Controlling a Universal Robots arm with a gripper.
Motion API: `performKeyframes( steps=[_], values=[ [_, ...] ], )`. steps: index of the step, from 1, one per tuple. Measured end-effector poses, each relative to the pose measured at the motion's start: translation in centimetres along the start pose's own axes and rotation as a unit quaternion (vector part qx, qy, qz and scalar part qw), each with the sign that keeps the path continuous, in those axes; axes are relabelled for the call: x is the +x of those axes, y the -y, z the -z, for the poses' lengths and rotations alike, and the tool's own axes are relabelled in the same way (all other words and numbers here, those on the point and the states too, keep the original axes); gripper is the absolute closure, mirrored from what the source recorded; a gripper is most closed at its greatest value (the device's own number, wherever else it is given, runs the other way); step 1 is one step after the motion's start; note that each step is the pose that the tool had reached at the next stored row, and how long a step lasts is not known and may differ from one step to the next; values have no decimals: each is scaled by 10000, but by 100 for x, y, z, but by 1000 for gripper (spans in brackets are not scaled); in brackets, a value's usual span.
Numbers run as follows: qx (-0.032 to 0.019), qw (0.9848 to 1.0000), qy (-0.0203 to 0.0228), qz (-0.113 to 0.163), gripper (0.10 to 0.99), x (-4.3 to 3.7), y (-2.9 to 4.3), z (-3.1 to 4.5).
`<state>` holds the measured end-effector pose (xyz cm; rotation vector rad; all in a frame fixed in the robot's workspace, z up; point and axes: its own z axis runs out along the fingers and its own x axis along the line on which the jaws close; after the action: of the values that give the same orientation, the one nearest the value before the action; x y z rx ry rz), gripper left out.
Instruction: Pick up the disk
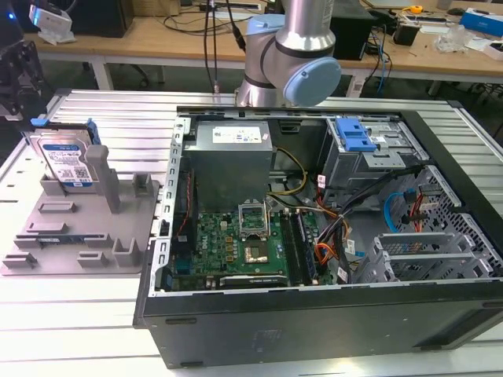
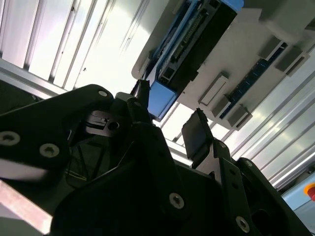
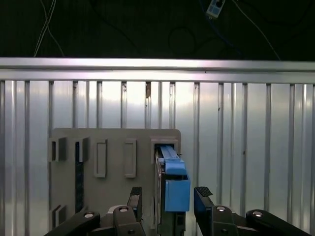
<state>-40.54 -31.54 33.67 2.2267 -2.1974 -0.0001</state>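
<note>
jaws spread, not clamped yet; gripper (image 3: 169, 192) straddles the disk (image 3: 174, 172), a finger on each side, presumably because it stands on edge in the tray (image 3: 114, 147).

silver-and-blue disk (image 1: 67, 161), grey tray (image 1: 86, 228), black gripper (image 3: 170, 194), ribbed silver table (image 1: 118, 110)

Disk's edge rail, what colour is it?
The rail on the disk is blue, clearest in the first wrist view.

Ribbed aluminium table (image 1: 86, 330) carries 2 things: grey holder tray (image 1: 78, 236) at exterior view's left, open PC case (image 1: 314, 330) just beside it.
</note>
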Motion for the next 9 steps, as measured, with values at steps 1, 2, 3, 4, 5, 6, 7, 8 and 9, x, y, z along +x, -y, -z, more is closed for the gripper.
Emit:
performKeyframes(
  steps=[1, 2, 3, 4, 5, 6, 7, 8, 9],
  values=[
    [0, 10000, 0, 0, 545, -11, 0, -22],
    [0, 10000, 0, 1, 545, -15, 1, -38],
    [0, 10000, 0, 1, 545, -18, 1, -51],
    [0, 10000, 0, 1, 545, -23, 2, -83],
    [1, 10000, 0, 1, 545, -24, 2, -98],
    [0, 10000, 0, 0, 545, -25, 2, -107],
    [0, 10000, 0, 0, 545, -25, 2, -123],
    [0, 10000, 0, 1, 545, -25, 2, -132],
    [0, 10000, 0, 0, 545, -25, 2, -141]
  ],
)
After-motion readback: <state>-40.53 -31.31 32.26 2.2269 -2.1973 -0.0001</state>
